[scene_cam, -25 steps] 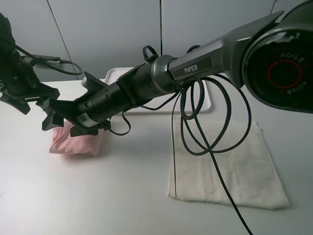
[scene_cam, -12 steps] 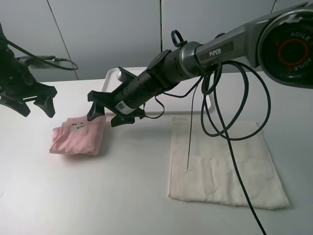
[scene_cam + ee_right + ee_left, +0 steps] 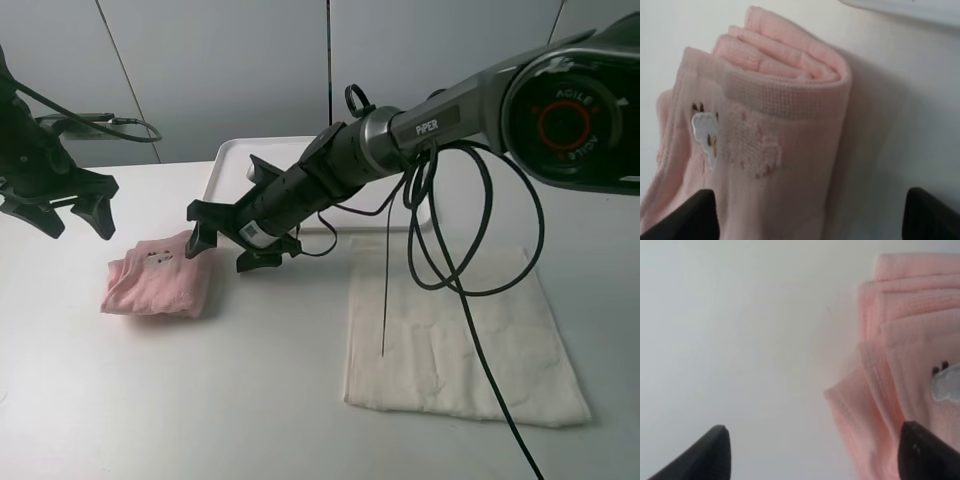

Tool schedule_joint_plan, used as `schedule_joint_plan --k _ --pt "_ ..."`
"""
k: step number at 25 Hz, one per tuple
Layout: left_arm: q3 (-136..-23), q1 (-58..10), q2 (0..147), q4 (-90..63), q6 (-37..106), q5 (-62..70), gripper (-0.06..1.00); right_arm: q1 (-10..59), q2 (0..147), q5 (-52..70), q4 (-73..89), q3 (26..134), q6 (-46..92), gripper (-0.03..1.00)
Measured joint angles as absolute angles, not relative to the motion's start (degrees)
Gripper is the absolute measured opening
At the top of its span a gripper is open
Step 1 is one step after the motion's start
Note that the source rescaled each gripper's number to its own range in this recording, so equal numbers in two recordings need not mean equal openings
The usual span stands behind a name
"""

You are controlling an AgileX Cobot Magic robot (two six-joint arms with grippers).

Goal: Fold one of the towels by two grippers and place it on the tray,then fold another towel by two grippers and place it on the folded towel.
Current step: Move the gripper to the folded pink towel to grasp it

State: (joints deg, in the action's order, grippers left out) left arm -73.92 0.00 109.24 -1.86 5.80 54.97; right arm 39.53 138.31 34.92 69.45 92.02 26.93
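Observation:
The pink towel lies folded into a thick bundle on the table at the left, in front of the tray. In the right wrist view the pink towel shows its stacked folds and a small embroidered patch. My right gripper reaches across the middle and hangs open just right of the bundle, holding nothing. The left gripper is open above the table, behind and left of the pink towel. The cream towel lies flat at the right, under the right arm's cables.
The white tray's rim runs close behind the pink bundle. Black cables loop from the right arm over the cream towel. Bare table lies in front of both towels.
My right gripper has drawn back to the right off the pink towel, which now lies uncovered, and its jaws have widened a little. The left gripper has barely moved.

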Motion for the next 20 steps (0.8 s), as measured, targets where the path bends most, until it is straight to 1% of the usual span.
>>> schedule_joint_plan --k 7,10,12,14,16,17,20 --pt "-73.92 0.0 109.24 -2.07 5.91 54.97 0.87 42.67 140.89 34.89 69.83 96.33 26.93 0.8" --pt "-73.92 0.0 109.24 -2.07 5.91 54.97 0.87 43.59 141.66 34.0 69.7 97.01 26.93 0.73" --pt "-73.92 0.0 109.24 -2.17 5.91 54.97 0.87 43.89 141.84 33.47 69.48 97.21 26.93 0.61" --pt "-73.92 0.0 109.24 -2.28 5.91 54.97 0.87 43.87 142.21 33.2 69.47 97.21 26.81 0.41" --pt "-73.92 0.0 109.24 -2.28 5.91 54.97 0.87 43.87 142.58 33.2 69.47 97.21 27.05 0.14" --pt "-73.92 0.0 109.24 -2.28 5.91 54.97 0.87 43.87 142.67 33.2 69.47 97.21 27.66 0.08" --pt "-73.92 0.0 109.24 -2.28 5.91 54.97 0.87 43.87 142.67 34.9 69.47 97.95 29.56 0.09"
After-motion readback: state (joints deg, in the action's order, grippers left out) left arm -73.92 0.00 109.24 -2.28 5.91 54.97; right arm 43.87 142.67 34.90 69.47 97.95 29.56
